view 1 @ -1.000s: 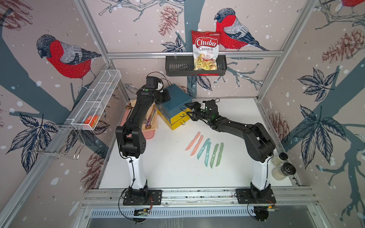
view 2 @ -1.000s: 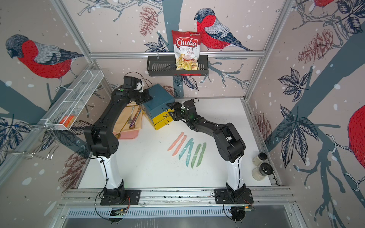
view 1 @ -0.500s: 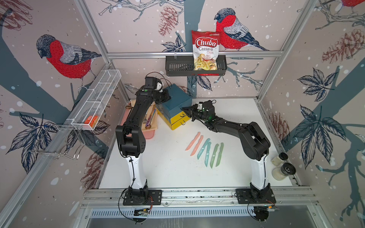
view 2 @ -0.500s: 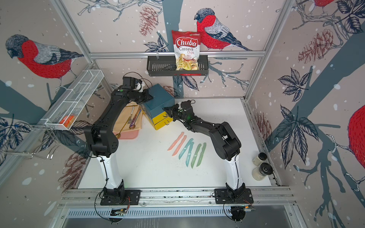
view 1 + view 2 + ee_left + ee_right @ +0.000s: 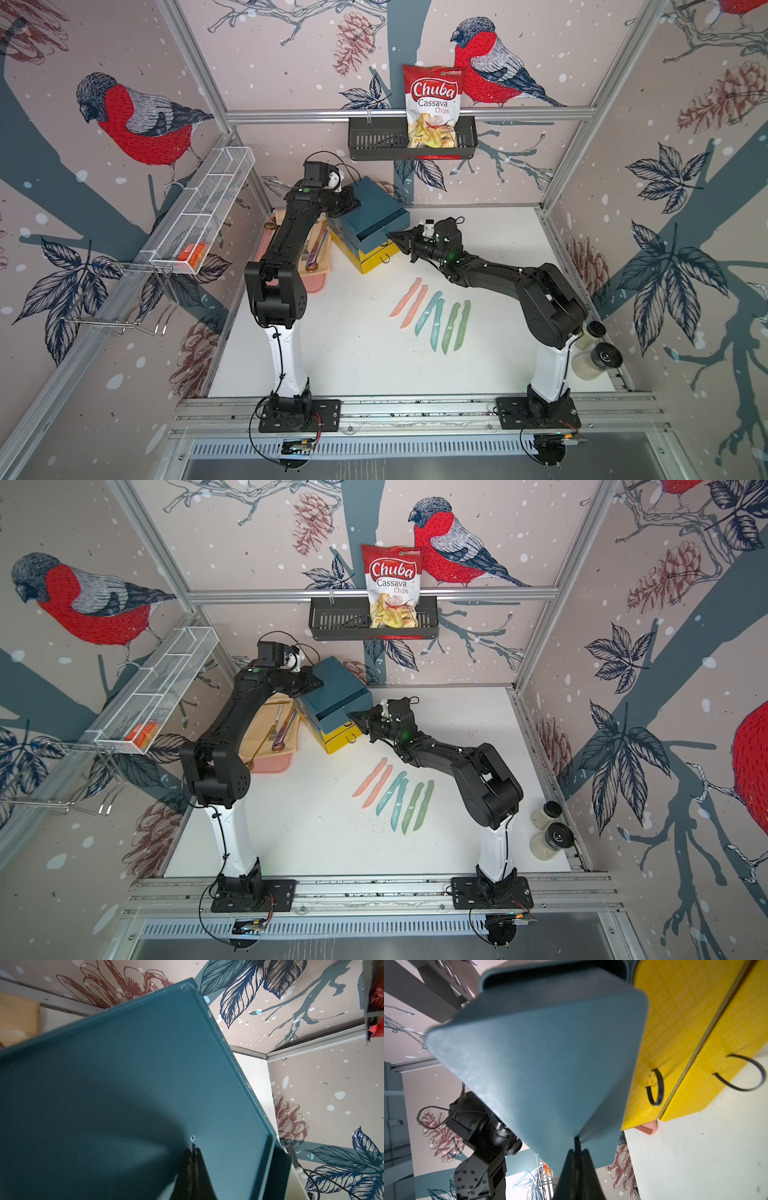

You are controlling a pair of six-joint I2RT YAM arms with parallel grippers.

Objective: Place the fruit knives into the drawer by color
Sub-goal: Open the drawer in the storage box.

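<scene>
Since a second ago the right pincer (image 5: pixel 392 237) has snapped shut at the front of the top drawer (image 5: pixel 374 242). On the left, the left pincer (image 5: pixel 192 1148) has its tips together, touching the flat teal top of the drawer chest (image 5: pixel 376 205). The right pincer is clamped on the top drawer's black ring pull (image 5: pixel 577 1142), and that drawer sticks out a bit. Six fruit knives (image 5: pixel 438 324) lie in a row on the white bench (image 5: pixel 332 353), apart from both pincers: pink, blue, green.
</scene>
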